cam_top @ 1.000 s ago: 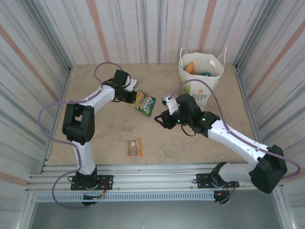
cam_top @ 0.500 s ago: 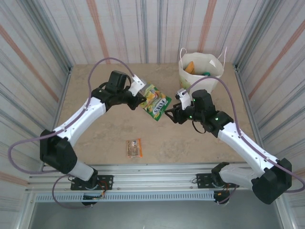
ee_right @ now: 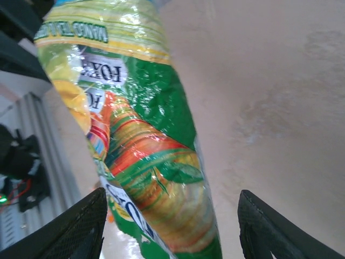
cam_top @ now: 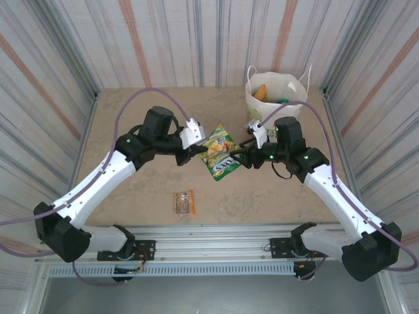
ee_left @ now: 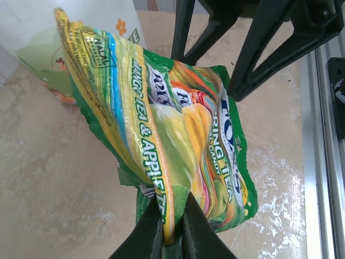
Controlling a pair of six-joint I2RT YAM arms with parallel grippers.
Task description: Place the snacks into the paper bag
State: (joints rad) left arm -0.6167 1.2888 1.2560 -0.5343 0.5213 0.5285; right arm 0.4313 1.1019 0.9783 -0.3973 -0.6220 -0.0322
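The left arm is swinging the green packet (cam_top: pixel 221 154) further toward the right side than half a second ago, and the right arm is drawing back toward the paper bag (cam_top: pixel 296 104) to meet it. The left gripper (cam_top: pixel 200 149) is pinching the packet by one edge. The left wrist view shows its fingers (ee_left: pixel 148 232) pressed tight on the crimped seam, with the packet (ee_left: pixel 172 135) standing up from the left gripper (ee_left: pixel 172 221) clear of the table (ee_left: pixel 59 183). The right gripper (cam_top: pixel 246 152) is facing it with fingers spread wide. In the right wrist view the right gripper (ee_right: pixel 171 194) is framing the packet (ee_right: pixel 145 135) between its fingers (ee_right: pixel 81 226), one on each side and neither touching it. From the left wrist those same dark fingers (ee_left: pixel 259 48) are showing just behind the packet, with the bag (ee_left: pixel 81 27) beyond. The bag is standing upright at the table's far right – an orange packet (cam_top: pixel 261 91) and a teal packet (cam_top: pixel 285 100) are lying inside it. A clear packet (cam_top: pixel 184 203) is lying flat on the table (cam_top: pixel 131 196) near the front edge, well apart from both grippers
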